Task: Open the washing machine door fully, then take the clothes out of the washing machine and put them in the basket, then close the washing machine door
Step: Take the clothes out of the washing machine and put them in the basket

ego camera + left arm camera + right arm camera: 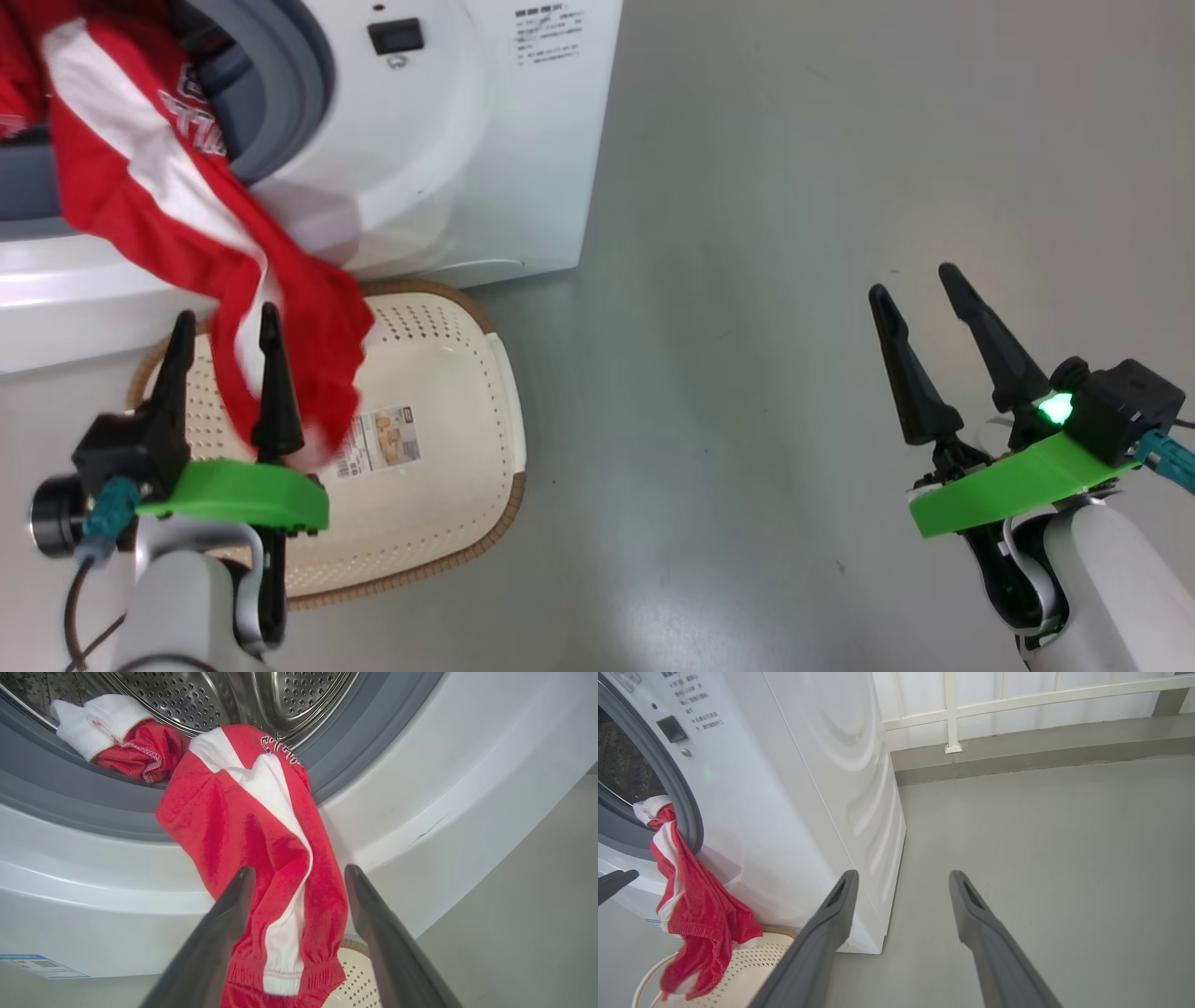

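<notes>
Left claw [227, 314] is standing wide open, gripping nothing. The clothes [140, 187] are hanging loose just beyond its fingertips [219, 933], draping from the washing machine [448, 140] over the gasket [70, 793], lower end dangling above the basket [509, 509], upper end lying in the drum [210, 695]. Right claw [913, 280] is spread wide too, empty, hovering over the floor [747, 373] well aside.

I'm judging the pull-out as half done. I'm aiming to close on the fabric high up near the gasket, draw outward and down, and let go only with the whole piece over the basket, watching for snags.
</notes>
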Robot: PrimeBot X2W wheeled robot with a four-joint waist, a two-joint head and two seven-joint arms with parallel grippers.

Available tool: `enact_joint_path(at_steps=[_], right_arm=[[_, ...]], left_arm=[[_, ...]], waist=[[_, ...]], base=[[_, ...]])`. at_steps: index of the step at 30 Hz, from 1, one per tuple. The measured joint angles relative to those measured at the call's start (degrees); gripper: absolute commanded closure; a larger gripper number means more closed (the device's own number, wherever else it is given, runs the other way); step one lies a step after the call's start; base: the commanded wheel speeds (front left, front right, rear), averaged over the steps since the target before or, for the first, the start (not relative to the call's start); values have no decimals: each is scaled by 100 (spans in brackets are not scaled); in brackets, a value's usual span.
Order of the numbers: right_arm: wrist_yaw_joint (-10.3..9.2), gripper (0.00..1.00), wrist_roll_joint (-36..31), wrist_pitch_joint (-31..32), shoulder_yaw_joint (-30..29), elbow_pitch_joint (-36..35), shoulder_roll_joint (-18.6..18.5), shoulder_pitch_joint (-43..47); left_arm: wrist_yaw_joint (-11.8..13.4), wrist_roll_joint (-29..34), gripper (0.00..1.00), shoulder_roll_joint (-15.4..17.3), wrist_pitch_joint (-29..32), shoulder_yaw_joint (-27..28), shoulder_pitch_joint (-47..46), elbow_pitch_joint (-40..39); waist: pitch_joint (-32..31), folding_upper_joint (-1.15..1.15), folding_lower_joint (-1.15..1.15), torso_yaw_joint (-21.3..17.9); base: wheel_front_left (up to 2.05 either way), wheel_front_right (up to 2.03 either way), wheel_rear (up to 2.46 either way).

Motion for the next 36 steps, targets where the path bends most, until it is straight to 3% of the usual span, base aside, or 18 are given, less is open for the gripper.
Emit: enact_joint_path(at_steps=[11,21,36], right_arm=[[0,0,1,0,14,35,-63,152],[0,0,1,0,16,44,-69,225],[0,0,1,0,-43,31,-62,246]], left_arm=[[315,-245,0,12,0,-247,811,-1069],[786,-454,0,42,0,-509,1462,-1913],[832,-592,0,45,0,-538,1317,-1858]], waist=[[-213,0,0,113],[-272,0,0,115],[-179,0,0,149]], base=[[0,0,0],[0,0,0],[0,0,0]])
